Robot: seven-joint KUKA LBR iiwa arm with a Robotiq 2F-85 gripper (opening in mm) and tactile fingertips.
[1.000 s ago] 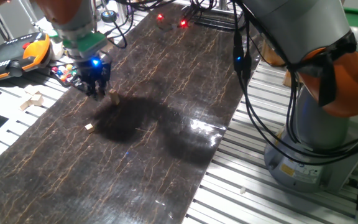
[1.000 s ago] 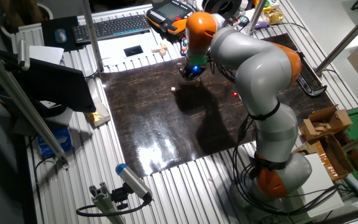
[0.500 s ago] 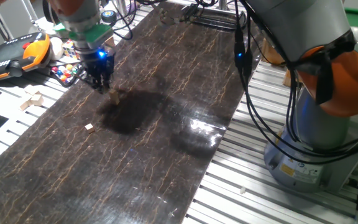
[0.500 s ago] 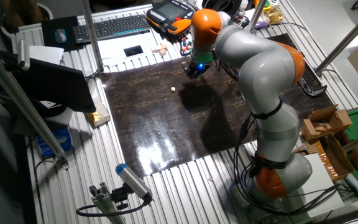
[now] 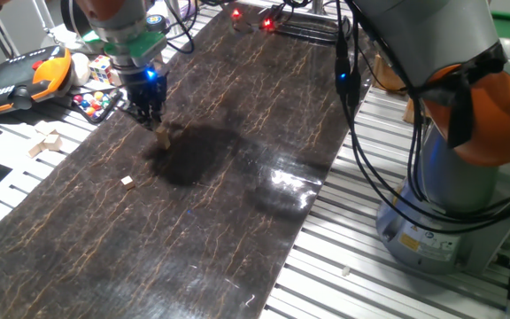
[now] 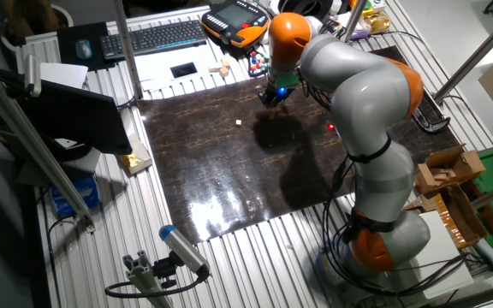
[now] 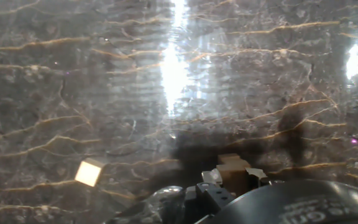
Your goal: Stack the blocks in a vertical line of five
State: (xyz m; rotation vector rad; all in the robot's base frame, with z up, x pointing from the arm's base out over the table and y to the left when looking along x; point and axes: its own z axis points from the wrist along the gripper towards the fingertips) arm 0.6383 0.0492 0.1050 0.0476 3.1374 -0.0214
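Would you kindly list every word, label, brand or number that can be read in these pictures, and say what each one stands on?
No text can be read in any view.
Curved lettering on the dark housing at the bottom of the hand view: too blurred to read.
Label on the robot base: too small to read.
Keyboard keys: too small to read.

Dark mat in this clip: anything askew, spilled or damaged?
Nothing spilled or damaged. On the dark mat, a short stack of blocks stands below the gripper, and one lone block lies apart from it, unstacked. The stack's alignment is too small to judge.
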